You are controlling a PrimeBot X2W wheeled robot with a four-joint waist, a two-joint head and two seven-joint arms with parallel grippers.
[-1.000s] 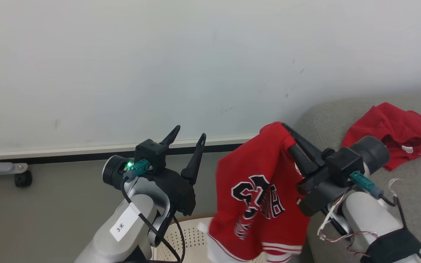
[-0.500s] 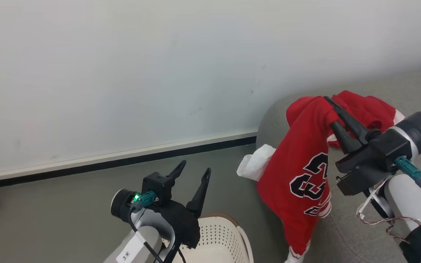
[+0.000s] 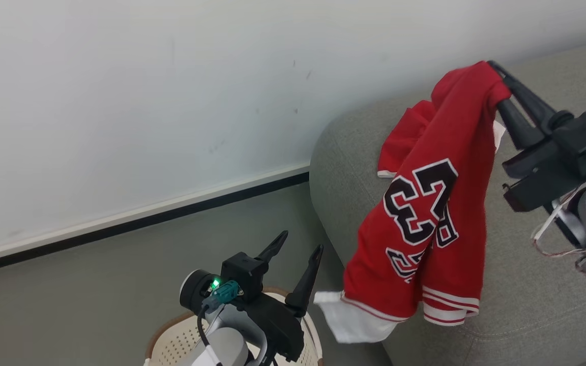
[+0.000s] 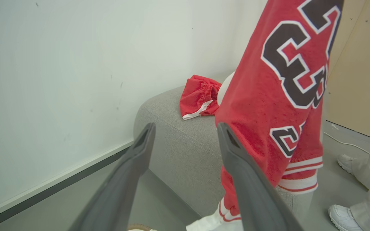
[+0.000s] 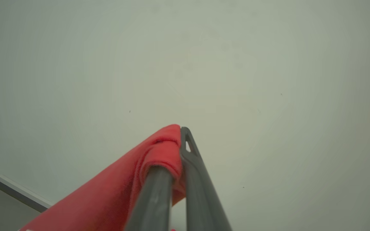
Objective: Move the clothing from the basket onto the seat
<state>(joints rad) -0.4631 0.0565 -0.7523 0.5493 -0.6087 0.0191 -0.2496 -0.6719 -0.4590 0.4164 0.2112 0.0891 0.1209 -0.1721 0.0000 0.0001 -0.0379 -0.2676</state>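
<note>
Your right claw [image 3: 496,84] is clamped on a fold of the soft red shirt [image 3: 425,218], which hangs limp below the tips at the coarse grey seat [image 3: 517,284] edge. Your left claw [image 3: 301,241] gapes empty above the perforated basket [image 3: 168,328].

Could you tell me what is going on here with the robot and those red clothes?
The robot is moving laundry onto the sofa. Its right gripper is shut on the top of a red "23" garment, which dangles beside the edge of the grey seat. A second red piece lies on the seat. The left gripper is open and holds nothing, poised above the basket.
</note>
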